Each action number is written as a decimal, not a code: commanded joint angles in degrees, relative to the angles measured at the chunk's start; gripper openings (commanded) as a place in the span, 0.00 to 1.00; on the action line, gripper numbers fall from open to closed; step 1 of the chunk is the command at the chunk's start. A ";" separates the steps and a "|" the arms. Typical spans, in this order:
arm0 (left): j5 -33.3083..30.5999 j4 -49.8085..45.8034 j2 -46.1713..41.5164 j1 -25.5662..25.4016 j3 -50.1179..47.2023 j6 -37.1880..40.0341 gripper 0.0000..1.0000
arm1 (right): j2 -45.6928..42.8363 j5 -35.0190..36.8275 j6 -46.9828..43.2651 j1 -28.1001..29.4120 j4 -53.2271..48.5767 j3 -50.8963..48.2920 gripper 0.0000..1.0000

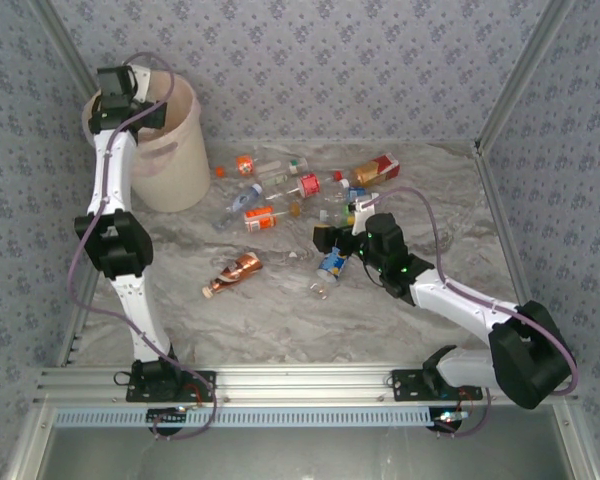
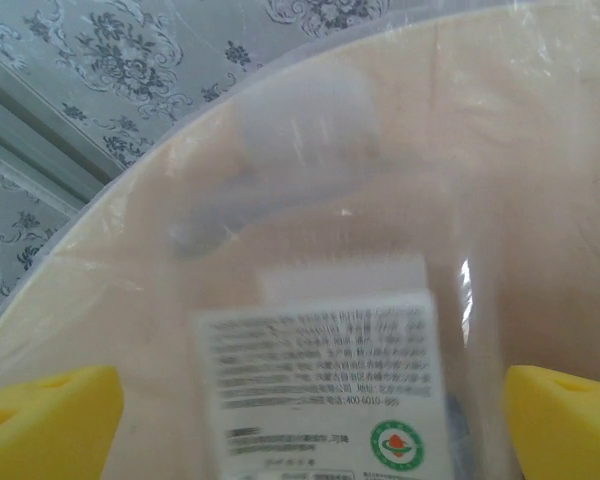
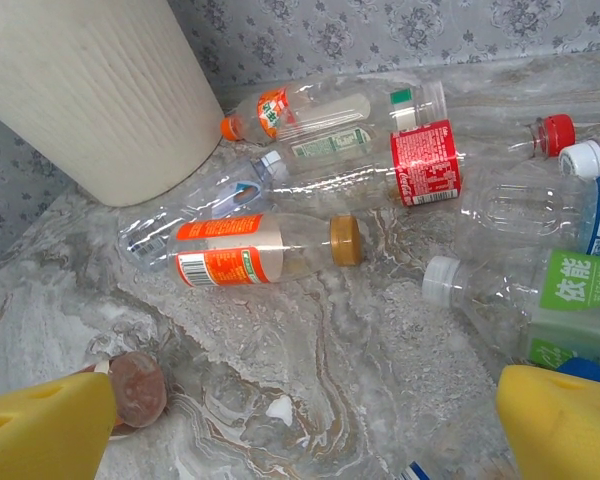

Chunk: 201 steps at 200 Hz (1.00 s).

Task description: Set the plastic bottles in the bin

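My left gripper (image 1: 130,100) hangs over the cream bin (image 1: 175,160). Its yellow fingers (image 2: 50,420) stand wide apart, and a blurred clear bottle with a white label (image 2: 320,380) lies loose between them above the bin's inner wall (image 2: 540,200). Several plastic bottles lie scattered mid-table: an orange-labelled one (image 3: 245,250), a red-labelled one (image 3: 425,165), a green-labelled one (image 3: 570,300) and a copper-tinted one (image 1: 235,272). My right gripper (image 3: 310,420) hovers open over bare marble at the near edge of the pile (image 1: 330,240), with nothing between its fingers.
The bin (image 3: 90,90) stands at the far left against the patterned wall. A blue-labelled bottle (image 1: 332,262) lies just under my right wrist. Metal frame posts run along both side walls. The marble near the front rail is bare.
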 commanded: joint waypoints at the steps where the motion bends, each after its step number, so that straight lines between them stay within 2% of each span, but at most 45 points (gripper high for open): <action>1: 0.51 -1.71 -4.00 0.50 1.97 -3.88 0.98 | -1.64 0.12 -1.17 0.44 -0.30 1.05 1.00; 52: 0.03 -2.30 -5.66 0.49 0.61 -6.13 0.98 | -4.26 1.12 -1.09 0.39 -0.18 -0.53 1.00; 98: 1.73 -6.50 -9.97 -0.26 2.68 -18.89 0.98 | -6.59 4.66 -0.66 0.44 0.34 -2.45 1.00; 121: 2.46 -8.71 -13.88 -2.50 1.07 -23.09 0.98 | -7.23 7.25 1.03 0.30 -1.62 -2.84 1.00; 156: 2.34 -4.73 -21.97 -9.30 -9.86 -23.65 0.98 | -7.54 10.23 2.83 -0.09 -1.91 -3.21 1.00; 201: 5.77 2.29 -33.51 -18.55 -28.88 -20.15 0.98 | -7.58 9.57 2.98 -0.79 -1.25 -3.23 1.00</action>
